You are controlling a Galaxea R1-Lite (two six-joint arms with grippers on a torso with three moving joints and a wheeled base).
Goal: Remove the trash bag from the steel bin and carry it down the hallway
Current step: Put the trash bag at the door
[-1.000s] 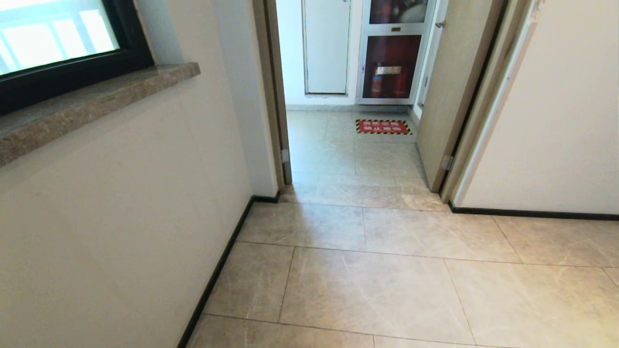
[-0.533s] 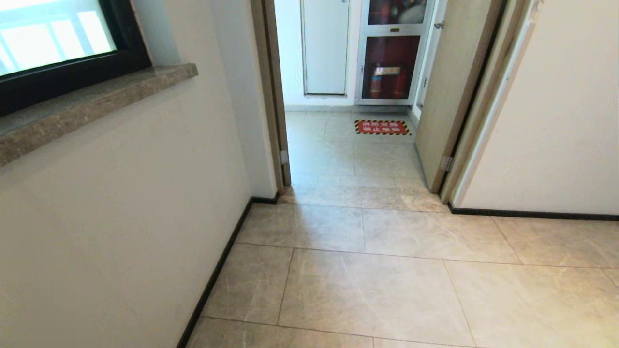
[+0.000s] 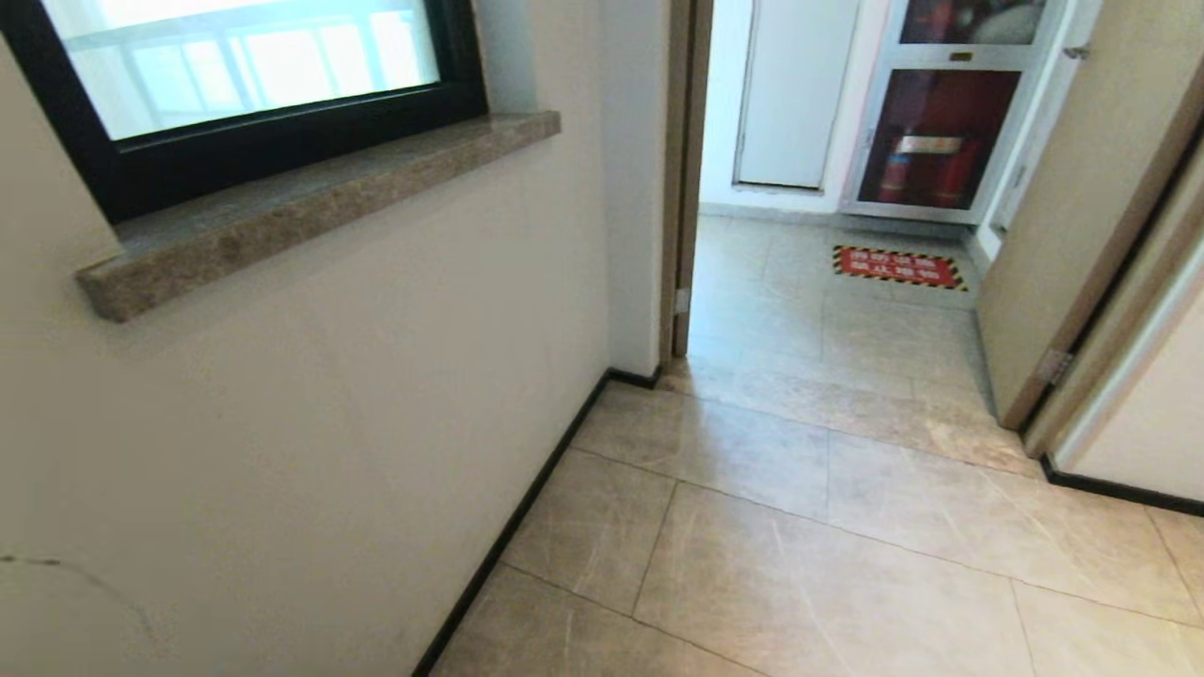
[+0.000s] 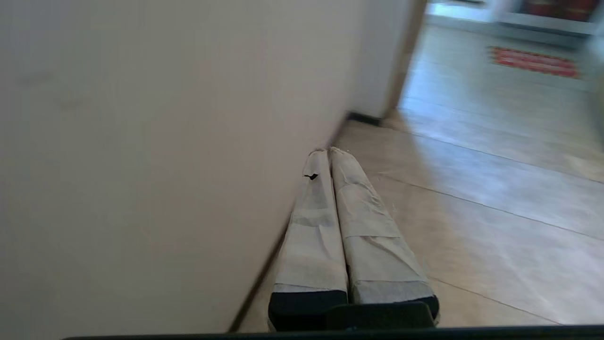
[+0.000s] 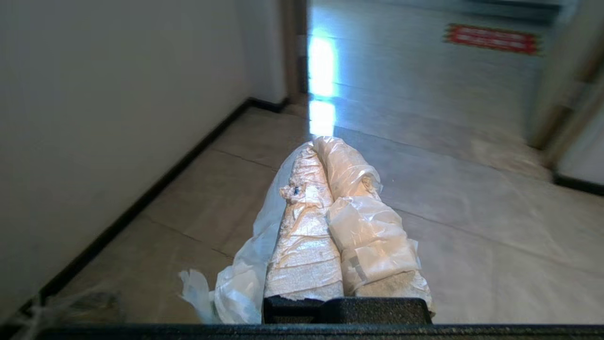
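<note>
Fingers [image 5: 306, 245] of the right gripper [image 5: 324, 144] squeezed shut on a thin fold of the trash bag [image 5: 240, 288], so as not to drop it on the way. Hangs limp and white just beside those fingers, low over the tiles of the hallway [image 3: 847, 583]; no green print to be seen from here. Left gripper [image 4: 330, 152] shut too, on nothing, tucked close by the wall [image 3: 329, 423], probably with one grip enough for so light a bag. No steel bin anywhere in sight, so likely past the lifting part and into the carrying part. Ahead, an open doorway [image 3: 800, 282] with a red floor sign [image 3: 898, 266] beyond; window sill [image 3: 310, 202] up on the left. Best to steer away from the wall, to keep the bag from snagging.
</note>
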